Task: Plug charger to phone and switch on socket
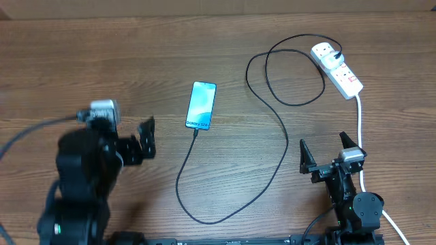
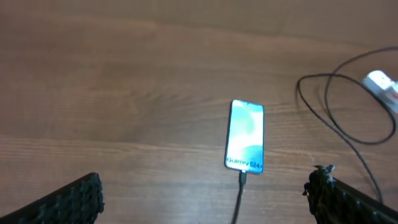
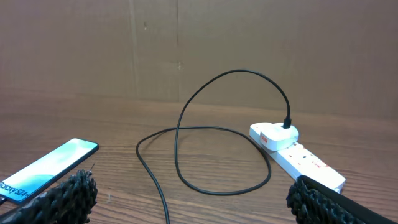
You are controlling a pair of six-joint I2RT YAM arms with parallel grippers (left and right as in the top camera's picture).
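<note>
The phone (image 1: 201, 105) lies flat mid-table, blue-teal screen up; it also shows in the left wrist view (image 2: 247, 135) and the right wrist view (image 3: 46, 168). The black charger cable (image 1: 276, 116) has its tip in the phone's near end (image 2: 242, 180). It loops to the white plug adapter (image 1: 324, 53) seated in the white socket strip (image 1: 343, 77), also seen in the right wrist view (image 3: 308, 160). My left gripper (image 1: 146, 138) is open and empty, left of the phone. My right gripper (image 1: 323, 156) is open and empty, near the table's front right.
The strip's thick white cord (image 1: 360, 129) runs down the right side past my right arm. A cardboard wall (image 3: 199, 43) stands behind the table. The cable's near loop (image 1: 204, 214) lies close to the front edge.
</note>
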